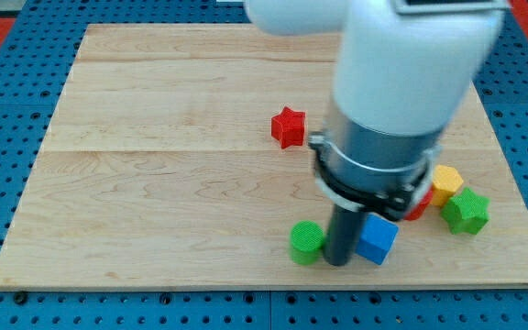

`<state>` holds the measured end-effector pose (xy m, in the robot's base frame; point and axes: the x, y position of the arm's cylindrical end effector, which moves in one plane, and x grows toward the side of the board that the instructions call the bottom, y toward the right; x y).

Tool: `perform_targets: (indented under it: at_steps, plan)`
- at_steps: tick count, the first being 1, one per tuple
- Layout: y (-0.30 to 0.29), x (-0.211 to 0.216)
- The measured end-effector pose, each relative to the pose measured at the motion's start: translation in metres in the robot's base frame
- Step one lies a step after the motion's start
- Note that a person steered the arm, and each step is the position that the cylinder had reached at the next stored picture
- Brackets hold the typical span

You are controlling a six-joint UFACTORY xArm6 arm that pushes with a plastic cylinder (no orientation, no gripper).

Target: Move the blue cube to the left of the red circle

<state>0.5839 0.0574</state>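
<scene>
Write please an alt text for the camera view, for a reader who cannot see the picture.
My tip rests on a wooden board between a green cylinder at the view's left and the blue cube at its right. A red star lies higher up; a partly hidden red block, a yellow block and a green star sit at the right.

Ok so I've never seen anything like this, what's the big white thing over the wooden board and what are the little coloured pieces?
The big white and grey shape is a robot arm, seen by one camera. It has no grasping end effector, just a dark rod; its tip rests on the wooden board, between a green round block and a blue cube, close to both. Nothing is held; the rod only pushes blocks. A red star lies farther up. At the view's right sit a yellow block, a green star and a red block, mostly hidden by the arm.
</scene>
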Motion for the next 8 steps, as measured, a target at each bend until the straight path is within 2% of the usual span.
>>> perform_targets:
  at_steps: [1, 2, 3, 4, 5, 7, 8]
  plan:
    - [-0.064, -0.003]
    - [-0.103, -0.007]
    - [-0.097, -0.009]
    - [-0.026, -0.009]
    - [0.010, -0.009]
    - [-0.020, 0.009]
    - [0.011, 0.024]
